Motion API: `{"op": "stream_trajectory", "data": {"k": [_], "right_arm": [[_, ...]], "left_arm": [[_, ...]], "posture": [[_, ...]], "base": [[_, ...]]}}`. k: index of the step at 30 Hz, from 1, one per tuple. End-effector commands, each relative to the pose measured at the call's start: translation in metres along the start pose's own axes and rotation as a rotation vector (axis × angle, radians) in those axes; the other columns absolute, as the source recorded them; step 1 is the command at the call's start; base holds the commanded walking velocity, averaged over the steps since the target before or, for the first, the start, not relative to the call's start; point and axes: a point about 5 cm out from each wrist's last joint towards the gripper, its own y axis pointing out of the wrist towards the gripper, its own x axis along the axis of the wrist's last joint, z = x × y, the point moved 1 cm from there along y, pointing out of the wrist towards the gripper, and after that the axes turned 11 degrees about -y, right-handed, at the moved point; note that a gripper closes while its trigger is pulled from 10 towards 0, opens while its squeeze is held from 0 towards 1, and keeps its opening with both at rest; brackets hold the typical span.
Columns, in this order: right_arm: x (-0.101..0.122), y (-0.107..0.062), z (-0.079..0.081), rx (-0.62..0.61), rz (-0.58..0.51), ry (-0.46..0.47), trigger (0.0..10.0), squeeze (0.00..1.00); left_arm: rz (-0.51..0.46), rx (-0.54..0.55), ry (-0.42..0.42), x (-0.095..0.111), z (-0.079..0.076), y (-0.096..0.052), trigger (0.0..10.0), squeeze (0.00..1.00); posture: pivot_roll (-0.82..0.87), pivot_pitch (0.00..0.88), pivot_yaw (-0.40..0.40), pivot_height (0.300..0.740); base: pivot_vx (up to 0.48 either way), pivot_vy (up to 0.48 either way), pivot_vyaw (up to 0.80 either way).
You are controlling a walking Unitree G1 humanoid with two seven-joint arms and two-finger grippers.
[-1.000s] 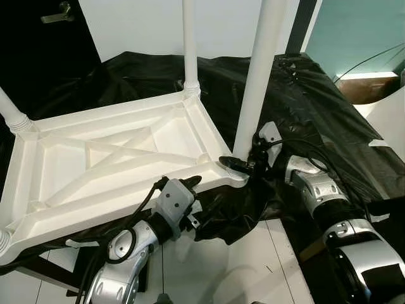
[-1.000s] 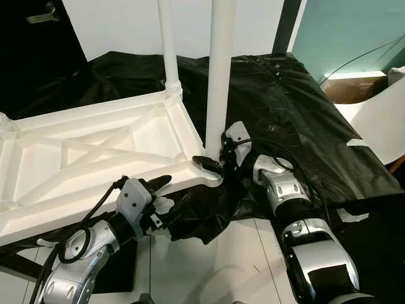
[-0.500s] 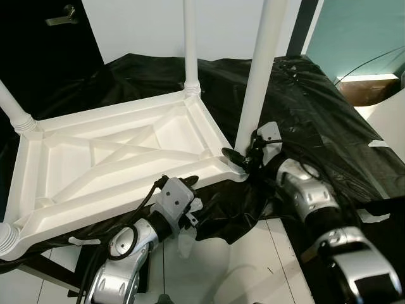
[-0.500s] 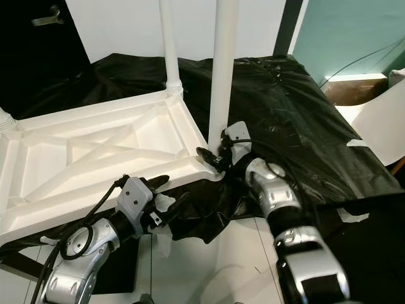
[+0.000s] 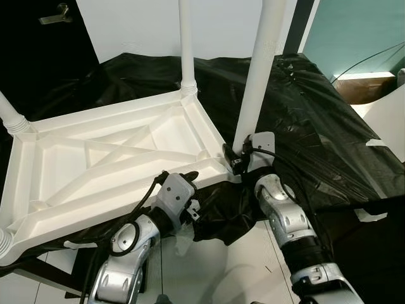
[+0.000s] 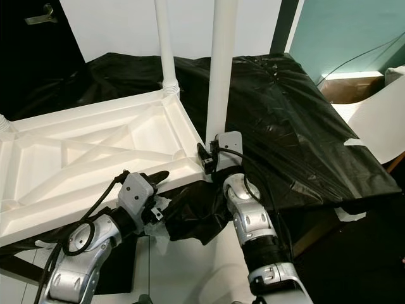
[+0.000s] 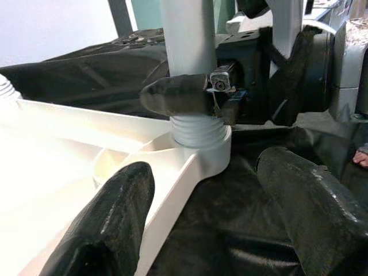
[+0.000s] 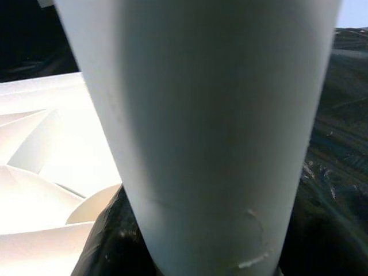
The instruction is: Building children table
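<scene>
- The white plastic tabletop [image 5: 107, 158] lies upside down on a surface covered with black plastic sheeting [image 5: 304, 114]. Its ribbed underside, with diagonal cross braces, faces up.
- Four white legs stand in the corner sockets. The near-right leg [image 5: 256, 82] rises upright from the corner closest to the right arm. The far-right leg [image 5: 186, 44] stands upright at the back corner. The far-left leg [image 5: 11, 114] leans outward at the left corner, and the threaded base of a fourth leg [image 5: 5, 244] is visible at the near-left corner, cut off by the frame edge.
- The right gripper [image 5: 235, 158] is at the base of the near-right leg, just above the threaded collar where the leg enters its socket. In the left wrist view, one black finger [image 7: 175, 95] wraps across the front of the leg, and the leg sits between the fingers: the gripper is clamped on the near-right leg. The right wrist view shows the leg's white shaft [image 8: 201, 132] very close to the camera.
- The left gripper [image 5: 190, 183] is at the near edge of the tabletop, beside the right corner. In the left wrist view its two fingers [image 7: 109, 224] are spread wide apart, one over the tabletop's rim and the other over the black sheeting, with nothing held between them.
- White floor tiles [image 5: 234, 266] are visible below the sheeting's edge.
</scene>
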Motion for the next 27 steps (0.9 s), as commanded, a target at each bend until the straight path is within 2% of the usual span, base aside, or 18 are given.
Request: {"op": "stream_trajectory", "data": {"k": [1, 2, 9, 10, 11, 14, 17, 20, 21, 23, 24, 27], "right_arm": [[-0.018, -0.005, 0.003, 0.004, 0.088, 0.046, 4.5, 0.0], [-0.017, -0.006, 0.0, -0.011, 0.094, 0.044, 10.0, 0.0], [-0.01, -0.005, -0.005, 0.018, 0.062, 0.032, 10.0, 0.03], [-0.008, -0.006, -0.008, 0.045, 0.038, 0.032, 10.0, 1.0], [-0.008, -0.006, -0.008, 0.045, 0.038, 0.032, 10.0, 1.0], [-0.007, -0.01, -0.029, 0.121, -0.022, -0.015, 10.0, 1.0], [-0.008, -0.012, -0.035, 0.153, -0.028, -0.025, 10.0, 1.0], [-0.009, -0.013, -0.053, 0.265, -0.041, -0.053, 10.0, 1.0], [-0.007, -0.012, -0.056, 0.299, -0.045, -0.066, 10.0, 0.9], [-0.006, -0.012, -0.058, 0.319, -0.046, -0.073, 10.0, 0.9], [-0.005, -0.01, -0.058, 0.358, -0.047, -0.069, 10.0, 0.0], [-0.002, -0.006, -0.058, 0.405, -0.056, -0.092, 10.0, 0.0]], "left_arm": [[0.007, 0.174, -0.017, -0.006, 0.012, -0.002, 10.0, 0.0], [0.01, 0.178, -0.012, -0.006, 0.013, -0.002, 10.0, 0.0], [0.006, 0.202, -0.009, -0.005, 0.017, -0.003, 10.0, 0.0], [0.006, 0.196, 0.003, -0.006, 0.016, -0.002, 10.0, 0.0], [0.006, 0.196, 0.003, -0.006, 0.016, -0.002, 10.0, 0.0], [0.008, 0.174, 0.003, -0.006, 0.013, 0.002, 10.0, 0.0], [0.009, 0.172, -0.002, -0.006, 0.013, 0.003, 10.0, 0.0], [0.021, 0.159, 0.002, -0.007, 0.013, 0.004, 10.0, 0.0], [0.025, 0.155, 0.006, -0.008, 0.012, 0.004, 10.0, 0.0], [0.027, 0.152, 0.008, -0.008, 0.012, 0.004, 10.0, 0.0], [0.03, 0.147, 0.008, -0.008, 0.012, 0.005, 10.0, 0.0], [0.031, 0.14, 0.008, -0.009, 0.011, 0.005, 10.0, 0.0]], "posture": [[0.15, 0.068, -0.027, 0.74], [0.15, 0.065, -0.033, 0.74], [0.14, 0.062, -0.037, 0.74], [0.13, 0.055, -0.036, 0.74], [0.13, 0.055, -0.036, 0.74], [0.12, 0.044, -0.04, 0.74], [0.12, 0.039, -0.042, 0.74], [0.12, 0.024, -0.043, 0.74], [0.12, 0.024, -0.043, 0.74], [0.12, 0.024, -0.043, 0.74], [0.12, 0.018, -0.042, 0.74], [0.12, 0.014, -0.04, 0.74]], "base": [[0.0, 0.0, 0.0], [0.0, 0.0, 0.0], [0.0, 0.0, 0.0], [0.0, 0.0, 0.0], [0.0, 0.0, 0.0], [0.0, 0.0, 0.0], [0.0, 0.0, 0.0], [0.0, 0.0, 0.0], [0.0, 0.0, 0.0], [0.0, 0.0, 0.0], [0.0, 0.0, 0.0], [0.0, 0.0, 0.0]]}}
